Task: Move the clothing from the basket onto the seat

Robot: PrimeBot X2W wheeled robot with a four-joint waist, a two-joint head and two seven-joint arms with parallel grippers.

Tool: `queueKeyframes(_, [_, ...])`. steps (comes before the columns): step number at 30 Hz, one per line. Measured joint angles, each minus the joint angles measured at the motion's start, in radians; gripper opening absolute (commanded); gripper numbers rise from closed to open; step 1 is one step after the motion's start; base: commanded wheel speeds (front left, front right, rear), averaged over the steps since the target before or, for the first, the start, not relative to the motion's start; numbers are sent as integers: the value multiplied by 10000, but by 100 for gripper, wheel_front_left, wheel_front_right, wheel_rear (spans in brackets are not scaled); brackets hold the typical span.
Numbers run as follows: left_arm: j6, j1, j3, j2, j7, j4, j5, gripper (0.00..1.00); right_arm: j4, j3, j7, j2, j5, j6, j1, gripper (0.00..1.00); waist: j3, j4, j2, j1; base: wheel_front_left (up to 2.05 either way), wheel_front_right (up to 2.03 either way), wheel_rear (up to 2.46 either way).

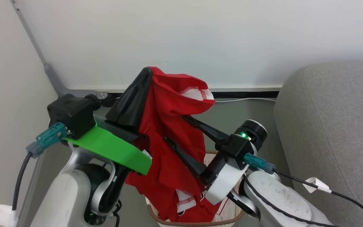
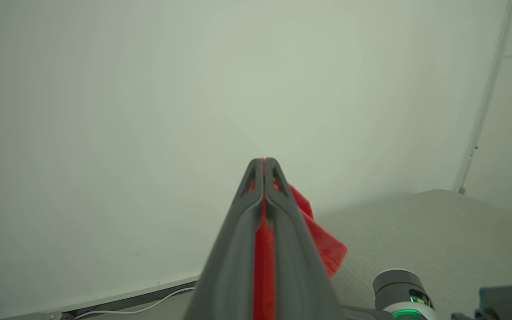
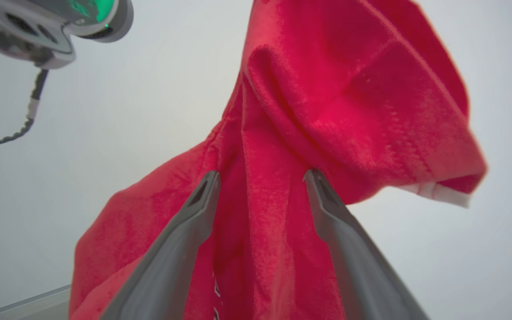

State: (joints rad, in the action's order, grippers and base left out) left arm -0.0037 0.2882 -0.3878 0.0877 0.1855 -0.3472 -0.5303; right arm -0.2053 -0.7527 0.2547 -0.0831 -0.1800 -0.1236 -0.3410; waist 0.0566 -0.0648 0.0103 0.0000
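1. Head view: the left gripper [image 1: 147,72], two long dark fingers on a pale arm with a green plastic plate at the wrist, is raised high above the cream-white perforated plastic laundry basket [image 1: 156,215] with its brown rim.
2. Its fingers are pressed together on a fold of the red sports clothing [image 1: 169,104], which has white stitched trim.
3. The clothing hangs from that grip straight down over the basket, and its lower end reaches inside the basket's rim.
4. Left wrist view: the left gripper [image 2: 264,162] shows both fingers closed, with a strip of the red clothing [image 2: 322,244] pinched along the seam between them and more spilling out to one side.
5. The right gripper [image 1: 175,127] is above the basket and lower than the left one, its fingers spread wide against the hanging cloth.
6. Right wrist view: the right gripper [image 3: 261,174] has its fingers well apart, with a draped fold of the clothing [image 3: 349,89] between and beyond them. Whether they touch the fabric I cannot tell.
7. The large light-grey fabric sofa [image 1: 332,119] with rounded edges stands just to the right of the basket, with none of the red clothing on it.
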Motion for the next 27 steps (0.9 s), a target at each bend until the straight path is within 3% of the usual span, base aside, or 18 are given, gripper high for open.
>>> queueKeyframes(13, [31,-74,-736,-79,407,-660,-142,0,33,209,2,-148,2,36,-13,97,-74,106,0,0,0,0,0])
queueKeyframes(14, [25,-74,-832,-100,458,-750,-188,0,27,209,0,-148,2,36,-24,33,-79,99,0,0,0,0,0])
queueKeyframes(15, [23,-75,-922,-127,512,-830,-253,0,27,213,2,-146,2,36,-40,0,-84,90,0,0,0,0,0])
queueKeyframes(25, [249,-377,-755,-165,616,-888,-374,0,48,320,0,-127,-205,35,-53,0,-156,11,0,0,0,0,0])
queueKeyframes(27, [395,-504,-512,-134,612,-851,-370,35,86,368,0,-125,-263,35,-53,0,-181,53,0,0,0,0,0])
